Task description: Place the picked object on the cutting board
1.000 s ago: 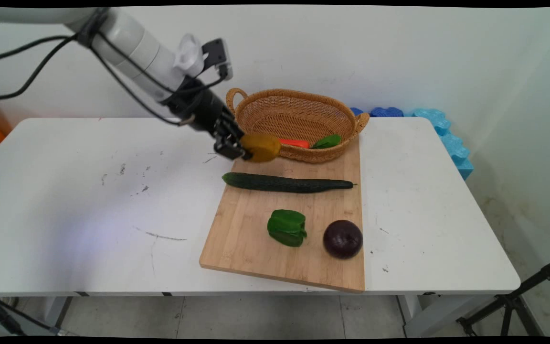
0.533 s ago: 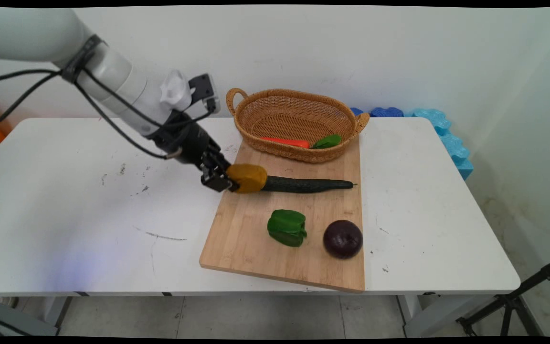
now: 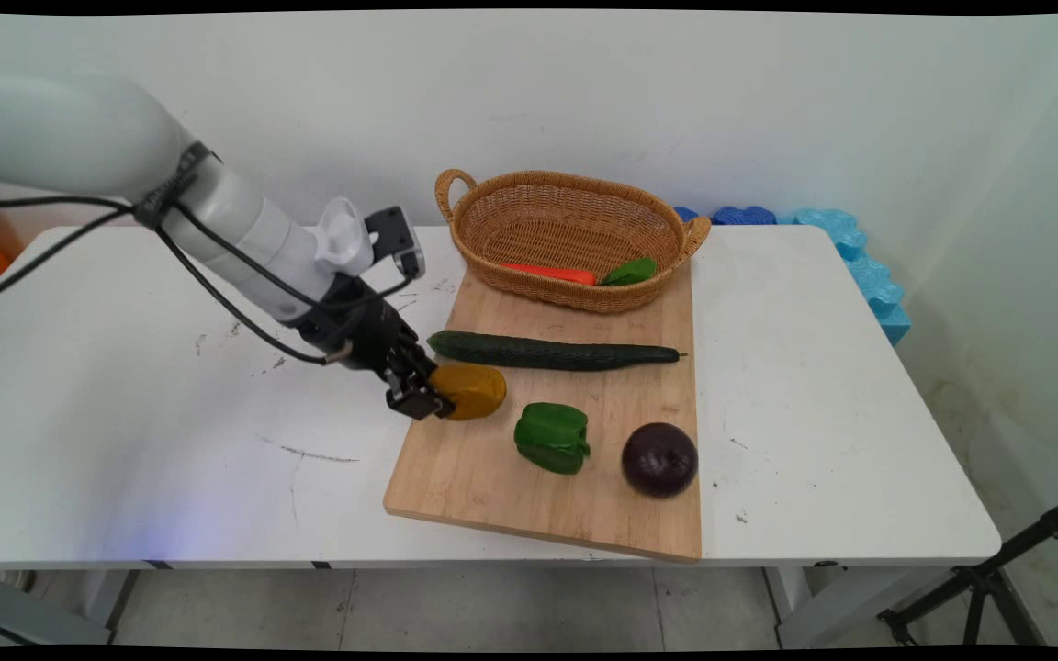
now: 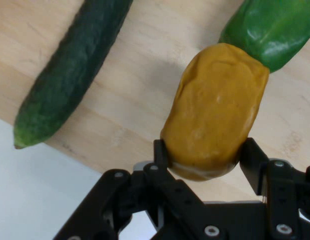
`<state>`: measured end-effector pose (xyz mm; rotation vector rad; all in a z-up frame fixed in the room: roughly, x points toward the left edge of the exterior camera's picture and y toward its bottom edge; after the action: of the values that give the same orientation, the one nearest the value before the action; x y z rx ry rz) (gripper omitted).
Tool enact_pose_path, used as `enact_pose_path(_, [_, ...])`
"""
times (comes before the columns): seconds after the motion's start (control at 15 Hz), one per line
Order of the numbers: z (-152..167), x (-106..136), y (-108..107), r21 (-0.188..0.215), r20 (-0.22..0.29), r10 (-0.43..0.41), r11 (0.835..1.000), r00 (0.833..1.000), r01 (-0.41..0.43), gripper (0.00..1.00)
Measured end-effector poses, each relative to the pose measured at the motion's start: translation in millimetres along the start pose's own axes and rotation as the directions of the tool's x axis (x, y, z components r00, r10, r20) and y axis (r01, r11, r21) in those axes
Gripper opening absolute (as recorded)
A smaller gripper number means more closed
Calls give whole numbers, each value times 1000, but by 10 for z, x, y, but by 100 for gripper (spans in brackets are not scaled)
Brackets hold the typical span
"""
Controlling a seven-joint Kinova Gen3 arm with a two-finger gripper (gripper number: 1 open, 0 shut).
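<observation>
End effector (image 3: pixel 437 397) is clamped on a yellow potato (image 4: pixel 215 112) above the board's (image 3: pixel 492 477) left edge, cucumber (image 3: pixel 552 352) at its 1 o'clock, green pepper (image 3: pixel 552 437) at 4 o'clock.

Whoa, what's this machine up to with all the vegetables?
The white robot arm's gripper is clamped on a yellow-brown potato, holding it over the near-left part of a wooden cutting board. On the board lie a cucumber, a green bell pepper and a dark purple onion. A wicker basket at the board's far end holds a red vegetable and something green.
</observation>
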<state>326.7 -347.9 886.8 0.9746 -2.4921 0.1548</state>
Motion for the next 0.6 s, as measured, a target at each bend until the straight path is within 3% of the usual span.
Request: enact_pose_path(0.6, [401,-129,57,-4,14,-35,999,999,35,0])
